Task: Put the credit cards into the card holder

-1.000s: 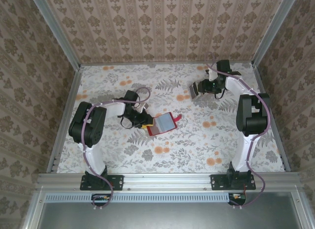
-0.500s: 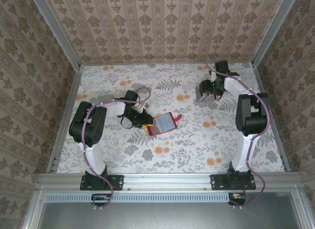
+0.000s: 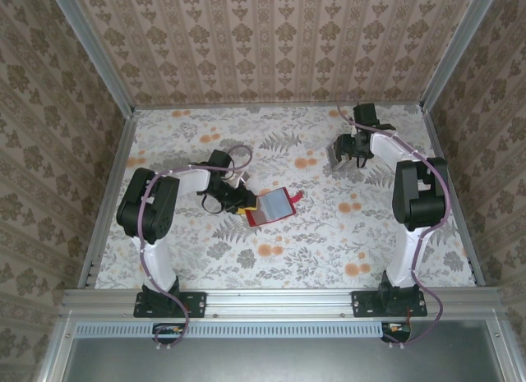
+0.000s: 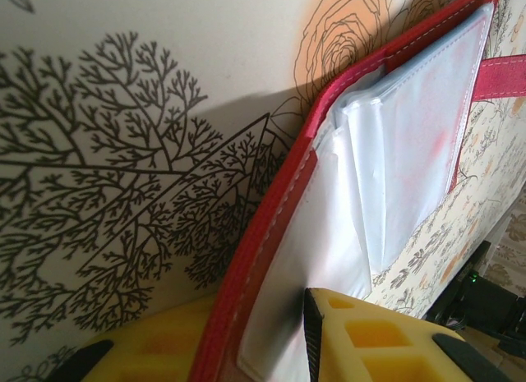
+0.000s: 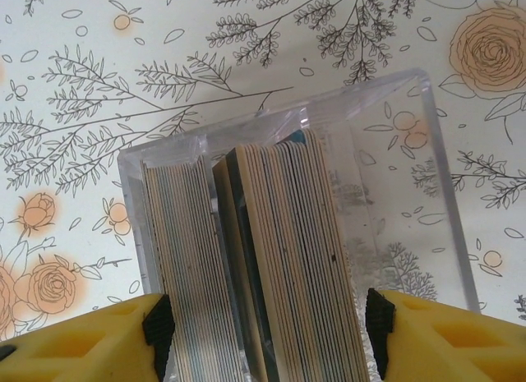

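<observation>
- Left tool (image 4: 271, 349) is clamped on the holder (image 4: 271, 226) at its red edge, clear sleeves fanning ahead.
- Right tool (image 5: 267, 324) straddles the cards (image 5: 279, 259) standing in a clear box (image 5: 411, 193); I cannot tell whether it grips them.

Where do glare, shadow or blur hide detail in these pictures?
Left wrist view: the clear sleeves of the card holder look washed out, and it casts a shadow on the cloth. Right wrist view: the credit cards in the clear box are sharp. Top view: even light.
</observation>
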Robot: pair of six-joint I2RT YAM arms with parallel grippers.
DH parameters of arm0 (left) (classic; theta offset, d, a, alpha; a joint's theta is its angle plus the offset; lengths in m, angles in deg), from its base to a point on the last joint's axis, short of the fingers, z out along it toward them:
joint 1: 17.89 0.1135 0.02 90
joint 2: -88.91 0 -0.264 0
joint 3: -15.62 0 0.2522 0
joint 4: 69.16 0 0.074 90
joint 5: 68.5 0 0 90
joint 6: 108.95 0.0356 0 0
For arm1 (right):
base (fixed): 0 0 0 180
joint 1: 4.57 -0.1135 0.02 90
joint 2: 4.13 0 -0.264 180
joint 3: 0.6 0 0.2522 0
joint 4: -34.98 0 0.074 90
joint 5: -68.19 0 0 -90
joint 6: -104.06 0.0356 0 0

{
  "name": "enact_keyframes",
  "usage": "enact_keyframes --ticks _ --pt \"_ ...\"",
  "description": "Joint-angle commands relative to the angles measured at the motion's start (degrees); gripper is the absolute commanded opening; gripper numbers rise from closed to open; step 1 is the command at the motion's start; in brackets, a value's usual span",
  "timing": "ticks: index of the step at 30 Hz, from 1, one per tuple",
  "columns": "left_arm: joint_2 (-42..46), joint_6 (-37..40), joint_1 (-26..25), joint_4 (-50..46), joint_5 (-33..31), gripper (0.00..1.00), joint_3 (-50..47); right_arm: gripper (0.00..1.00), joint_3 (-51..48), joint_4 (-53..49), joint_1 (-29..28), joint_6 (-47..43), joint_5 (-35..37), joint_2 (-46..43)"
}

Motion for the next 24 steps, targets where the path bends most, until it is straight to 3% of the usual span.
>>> enact_keyframes --ticks 1,3,7,18,24 --pt "-2.1 1.6 -0.6 -0.9 0.3 0.3 0.5 0.64 0.6 1.8 1.1 -0.1 -6.2 -1.7" --pt "-2.0 1.8 -0.5 -0.9 0.2 0.3 0.4 0.61 1.1 2.3 1.6 -0.7 -11.5 -1.2" --pt "-2.1 1.9 -0.5 -1.1 0.3 0.31 0.4 0.57 1.5 2.3 1.6 -1.0 -15.4 -0.5" --pt "-2.3 2.0 -0.6 -0.9 0.4 0.32 0.0 0.51 0.6 3.2 1.9 -1.9 -17.4 -2.3" --pt "-2.7 2.0 -0.6 -0.9 0.7 0.32 0.1 0.41 0.2 3.1 2.0 -2.5 -17.7 -3.1"
